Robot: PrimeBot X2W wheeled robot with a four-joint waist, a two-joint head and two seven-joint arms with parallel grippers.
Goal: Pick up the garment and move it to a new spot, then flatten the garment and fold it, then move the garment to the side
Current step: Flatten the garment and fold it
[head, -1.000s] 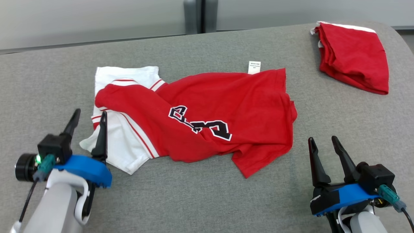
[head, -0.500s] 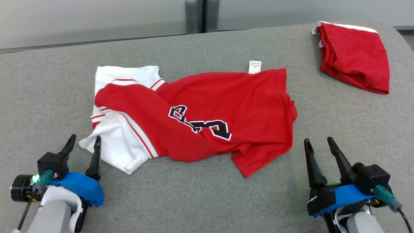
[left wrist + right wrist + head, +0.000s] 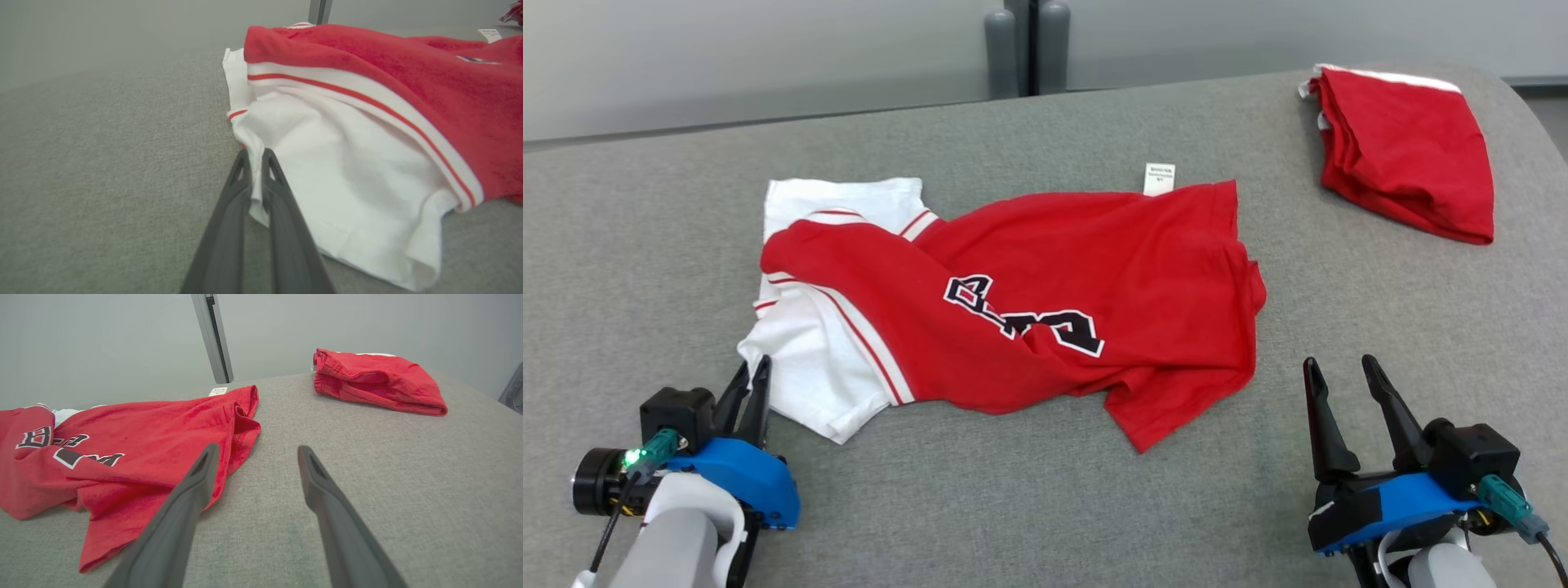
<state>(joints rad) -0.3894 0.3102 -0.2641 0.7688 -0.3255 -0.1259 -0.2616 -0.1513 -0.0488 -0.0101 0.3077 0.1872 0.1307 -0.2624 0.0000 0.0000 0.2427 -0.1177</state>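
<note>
The garment is a red and white jersey with black lettering, lying crumpled across the middle of the grey table. My left gripper sits at its near left corner, shut on the edge of the white sleeve. In the left wrist view the two fingers pinch a fold of white cloth between them. My right gripper stands open near the table's front right, just right of the jersey's red hem, with nothing between its fingers.
A second red garment, folded, lies at the back right corner of the table. A dark post stands behind the table's far edge. Bare grey surface stretches along the front and the left.
My left gripper drew back toward the near edge, then closed on the white sleeve's edge. The right gripper stayed open and nearly still. The camera shifted slightly.
</note>
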